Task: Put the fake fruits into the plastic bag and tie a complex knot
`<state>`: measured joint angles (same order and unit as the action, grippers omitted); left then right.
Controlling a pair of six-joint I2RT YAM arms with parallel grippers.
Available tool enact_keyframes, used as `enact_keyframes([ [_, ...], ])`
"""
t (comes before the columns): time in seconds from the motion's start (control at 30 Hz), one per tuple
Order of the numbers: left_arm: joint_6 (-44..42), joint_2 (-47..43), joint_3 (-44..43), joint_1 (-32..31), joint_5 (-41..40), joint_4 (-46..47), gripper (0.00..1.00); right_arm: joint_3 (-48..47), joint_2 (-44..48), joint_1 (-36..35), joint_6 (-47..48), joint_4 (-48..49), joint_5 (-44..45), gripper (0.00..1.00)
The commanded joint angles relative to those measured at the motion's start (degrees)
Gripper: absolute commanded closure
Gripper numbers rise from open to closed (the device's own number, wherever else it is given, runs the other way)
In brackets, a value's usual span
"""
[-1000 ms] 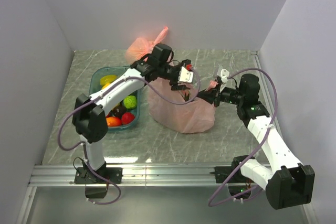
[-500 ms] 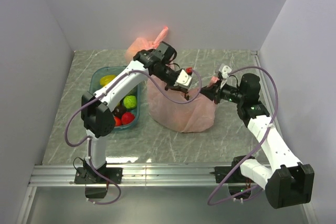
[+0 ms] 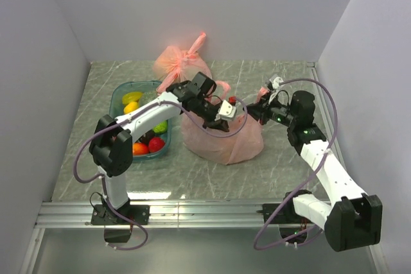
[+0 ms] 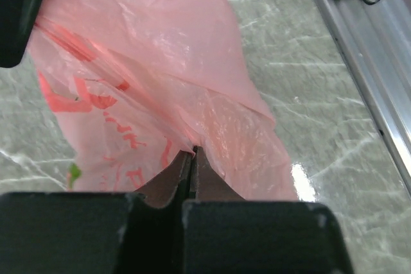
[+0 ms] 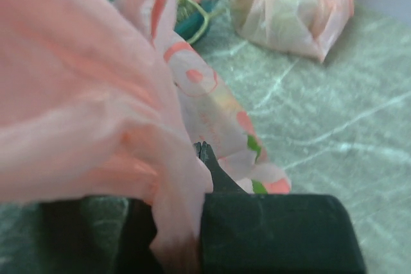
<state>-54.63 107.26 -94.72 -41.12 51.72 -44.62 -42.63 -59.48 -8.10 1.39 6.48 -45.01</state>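
1. Pinching a fold of the plastic bag (image 3: 221,140) with my left gripper (image 4: 192,152), jaws closed tight on the film.
2. My right gripper (image 5: 200,149) is clamped on the bag's bunched rim at the opposite side.
3. The bag sits on the table (image 3: 270,171), just right of the teal bin (image 3: 119,94) holding fake fruits (image 3: 156,144).

The bag (image 4: 160,43) at the left pincer (image 4: 192,153) is see-through salmon-pink with red print and a green spot; the table (image 4: 308,94) beyond it is grey-green, veined white; the pincer itself is black.
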Motion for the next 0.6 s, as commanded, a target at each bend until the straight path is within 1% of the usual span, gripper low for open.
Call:
enact_keyframes([
  [0.0, 9.7, -4.5, 9.0, -1.7, -3.8, 10.1, 0.99, 0.4, -2.3, 0.6, -1.3, 4.7, 8.0, 1.0],
  [0.03, 10.3, -5.0, 12.6, -2.2, -5.1, 11.9, 0.99, 0.8, -2.9, 0.5, -1.3, 5.5, 8.8, 1.0],
  [0.17, 13.4, -6.0, 18.8, -2.6, -7.2, 19.1, 0.99, 3.0, -6.4, 0.5, -4.1, 7.1, 9.9, 1.0],
  [0.27, 16.0, -5.9, 21.8, -2.6, -8.1, 23.2, 0.99, 4.7, -9.3, 0.4, -7.4, 10.3, 10.4, 1.0],
  [0.43, 19.7, -6.2, 26.1, -2.8, -8.8, 29.1, 1.0, 5.5, -14.4, 0.1, -8.7, 13.6, 12.3, 1.0],
  [0.57, 20.6, -6.4, 28.8, -3.3, -10.0, 31.4, 0.99, 3.4, -17.6, -0.1, -9.6, 13.7, 12.4, 1.0],
])
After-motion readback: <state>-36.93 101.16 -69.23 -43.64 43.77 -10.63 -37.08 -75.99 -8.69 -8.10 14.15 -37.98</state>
